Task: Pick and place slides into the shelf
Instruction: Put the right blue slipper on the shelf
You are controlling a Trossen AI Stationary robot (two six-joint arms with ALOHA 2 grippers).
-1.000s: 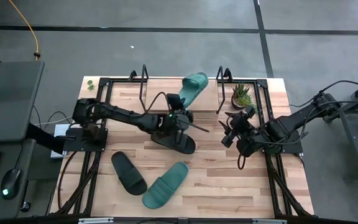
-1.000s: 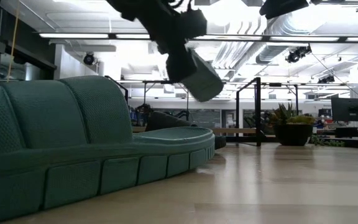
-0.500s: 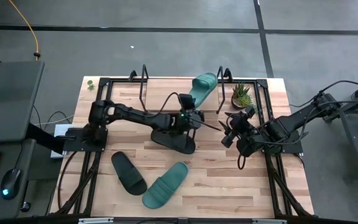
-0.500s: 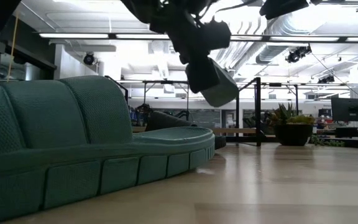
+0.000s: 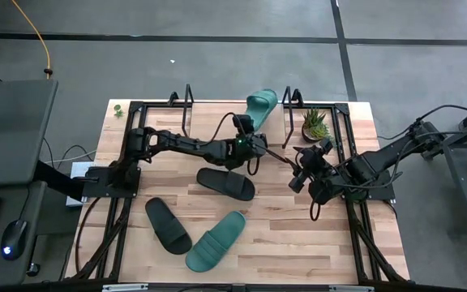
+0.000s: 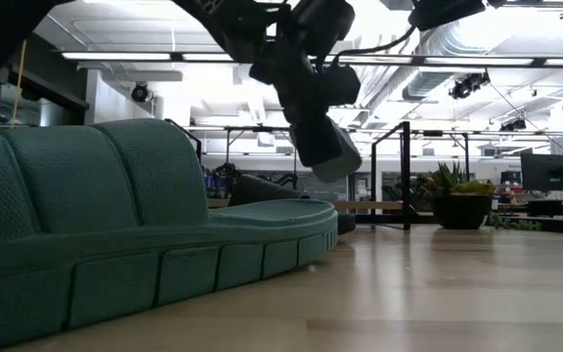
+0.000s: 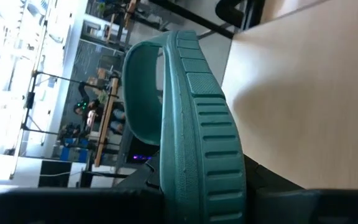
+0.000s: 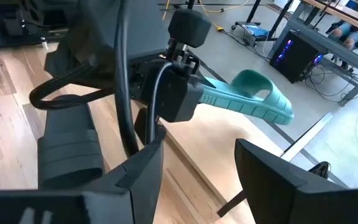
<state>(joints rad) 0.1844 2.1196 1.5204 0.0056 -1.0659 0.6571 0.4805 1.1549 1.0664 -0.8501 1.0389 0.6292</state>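
My left gripper is shut on a teal slide and holds it in the air over the shelf at the table's far edge; the held slide also shows in the left wrist view and the right wrist view. A second teal slide and two black slides lie flat on their soles on the table. My right gripper is open and hovers over the table's right side, its fingers pointing at the left gripper. My left gripper pinches the teal slide's heel end between its two fingers, coming level from the table's near-left side. The slide is lifted clear and held roughly level, sole down. Its strap end sticks out beyond the fingers toward the far edge.
A potted plant stands at the far right, beside the shelf's right frame end. Black frame rails run along the table's left and right sides. Bare wood lies in the near right area.
My left gripper has moved toward the far edge and a little right, carrying the teal slide farther over the shelf and lowering it a little. The black slide that lay beneath the arm now shows fully.
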